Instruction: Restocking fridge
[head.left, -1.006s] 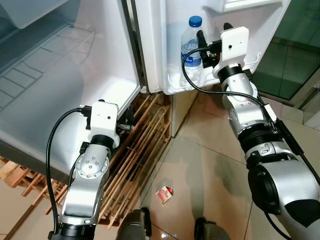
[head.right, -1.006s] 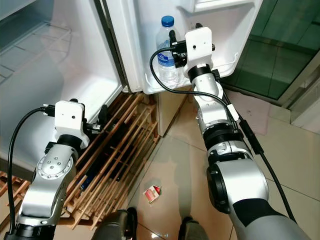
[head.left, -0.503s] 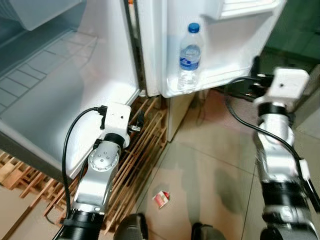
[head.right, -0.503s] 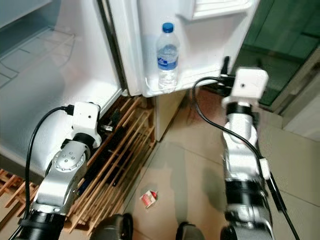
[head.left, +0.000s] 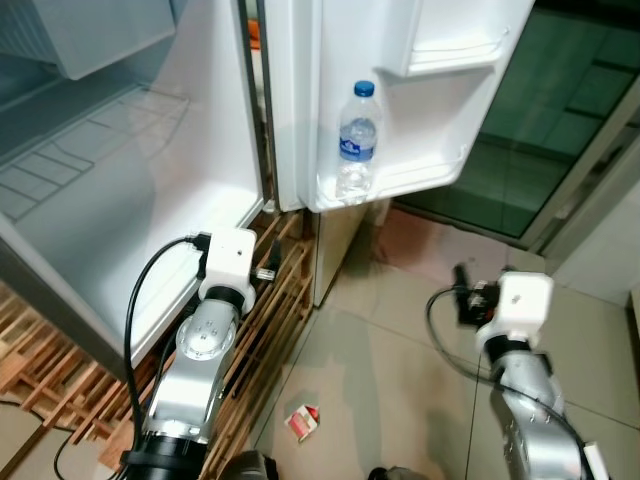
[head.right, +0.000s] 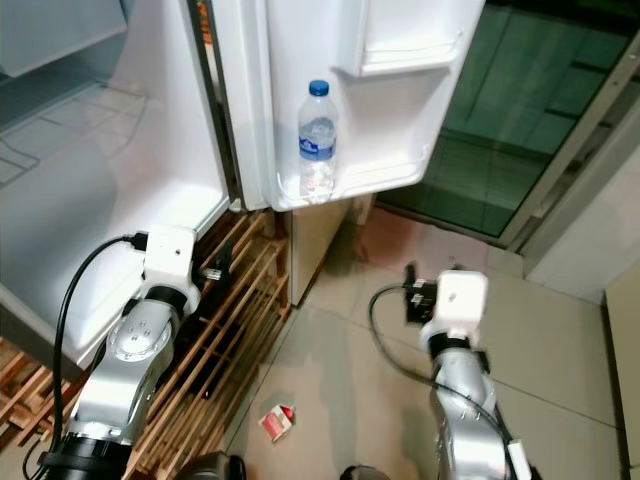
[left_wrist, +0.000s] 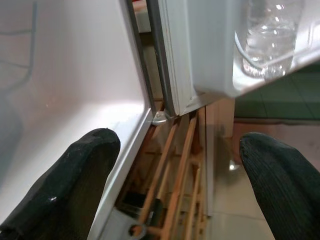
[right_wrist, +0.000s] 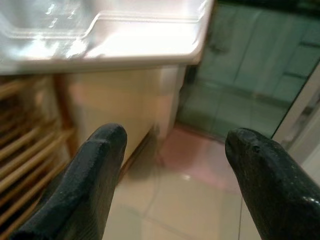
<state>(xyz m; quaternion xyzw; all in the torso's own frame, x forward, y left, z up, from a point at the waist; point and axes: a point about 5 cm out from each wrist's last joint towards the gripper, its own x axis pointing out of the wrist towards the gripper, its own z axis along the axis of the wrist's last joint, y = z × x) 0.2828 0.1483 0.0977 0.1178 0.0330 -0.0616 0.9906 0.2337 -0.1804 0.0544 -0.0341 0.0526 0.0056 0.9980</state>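
Fridge (head.left: 120, 190) with its white interior open at my left, and fridge door (head.left: 330, 90) swung out ahead of me, its inner face toward the camera. Along the door's bottom edge runs the lowest door shelf (head.left: 400, 185); a second door bin (head.left: 450, 50) sits above it, toward the door's outer edge. Wooden pallet (head.left: 270, 310) of pale slats lies on the tiled floor (head.left: 400, 340) under the fridge's lower edge.

My left arm reaches forward over the pallet, beside the fridge's bottom front corner. In the left wrist view my left gripper (left_wrist: 180, 165) is spread wide and holds nothing, its two black fingers (left_wrist: 75, 175) well apart, pointing at the gap between fridge body and door. My right arm sits low over the floor, below the door's outer corner. In the right wrist view my right gripper (right_wrist: 175, 175) is likewise spread wide and empty, aimed below and past the door shelf.

Water bottle (head.left: 356, 140), clear with a blue cap and blue label, stands upright at the hinge-side end of the lowest door shelf, well apart from both grippers.

Small red-and-white packet (head.left: 302, 423) lies on the floor just beside the pallet's edge.
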